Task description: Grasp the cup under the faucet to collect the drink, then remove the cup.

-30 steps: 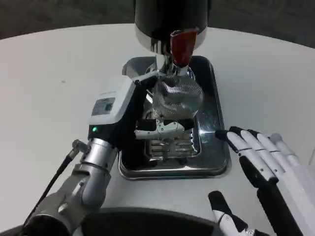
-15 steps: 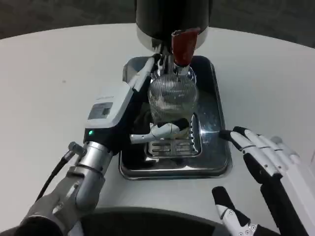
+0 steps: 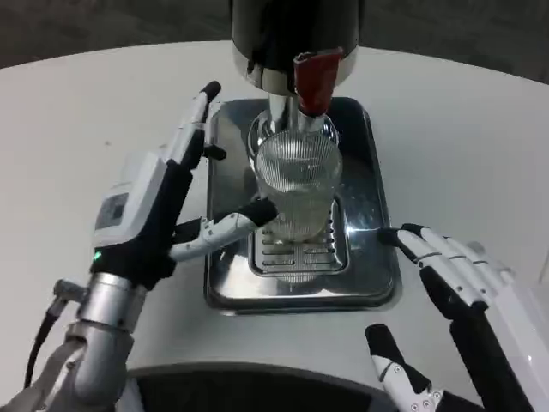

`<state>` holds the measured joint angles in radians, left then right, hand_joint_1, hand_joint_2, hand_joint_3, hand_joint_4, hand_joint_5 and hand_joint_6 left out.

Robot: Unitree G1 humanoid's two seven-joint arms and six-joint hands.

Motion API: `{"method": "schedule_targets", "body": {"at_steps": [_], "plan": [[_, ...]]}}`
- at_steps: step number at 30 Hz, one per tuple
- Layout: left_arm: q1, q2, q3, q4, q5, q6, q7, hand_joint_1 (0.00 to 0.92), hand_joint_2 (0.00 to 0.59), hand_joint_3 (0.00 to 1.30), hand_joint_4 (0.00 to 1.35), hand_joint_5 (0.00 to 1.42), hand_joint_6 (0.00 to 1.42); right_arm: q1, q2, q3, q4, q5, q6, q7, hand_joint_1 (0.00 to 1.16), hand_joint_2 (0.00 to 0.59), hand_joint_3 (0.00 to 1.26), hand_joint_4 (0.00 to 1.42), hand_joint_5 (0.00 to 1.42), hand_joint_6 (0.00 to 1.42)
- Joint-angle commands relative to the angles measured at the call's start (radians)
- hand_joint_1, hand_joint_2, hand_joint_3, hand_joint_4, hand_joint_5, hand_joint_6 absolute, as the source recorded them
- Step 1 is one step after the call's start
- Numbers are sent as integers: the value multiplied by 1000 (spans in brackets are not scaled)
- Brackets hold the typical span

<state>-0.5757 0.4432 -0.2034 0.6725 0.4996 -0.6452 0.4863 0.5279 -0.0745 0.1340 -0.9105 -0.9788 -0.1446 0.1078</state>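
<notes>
Now the ribbed clear glass cup (image 3: pixel 296 184) is seen under the red-handled faucet (image 3: pixel 315 81), unheld; the left hand (image 3: pixel 163 215) is released beside it, the right hand (image 3: pixel 467 292) spread flat.

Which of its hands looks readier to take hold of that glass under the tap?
Probably the left hand: its fingers reach the ribbed cup under the faucet. The right hand lies open beside the tray.

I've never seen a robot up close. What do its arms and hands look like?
Both forearms are silver metal. The left hand has a white back bearing a small label, a green light and black-and-white fingers; a black cable trails from its wrist. The right hand matches in white and black.
</notes>
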Motion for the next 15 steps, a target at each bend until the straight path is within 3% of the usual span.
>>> {"method": "schedule_targets", "body": {"at_steps": [1, 6, 9, 15], "plan": [[96, 62, 86, -167, -125, -21, -138, 0, 48, 0, 0, 146, 99, -6, 1, 9, -10, -4, 3, 10, 437, 464, 174, 128, 146, 140], [118, 142, 164, -329, -198, -66, -269, 0, 135, 0, 0, 27, 2, -12, -5, 13, -13, -8, -1, 13, 437, 464, 175, 132, 147, 141], [102, 182, 203, -420, -337, -58, -401, 0, 147, 0, 0, 0, 0, -14, -20, 21, -8, -30, -21, 9, 437, 464, 175, 135, 147, 142], [33, 197, 241, -560, -623, 48, -680, 0, 155, 0, 0, 0, 0, -4, -57, 46, 13, -80, -51, 16, 437, 464, 150, 110, 96, 109]]}}
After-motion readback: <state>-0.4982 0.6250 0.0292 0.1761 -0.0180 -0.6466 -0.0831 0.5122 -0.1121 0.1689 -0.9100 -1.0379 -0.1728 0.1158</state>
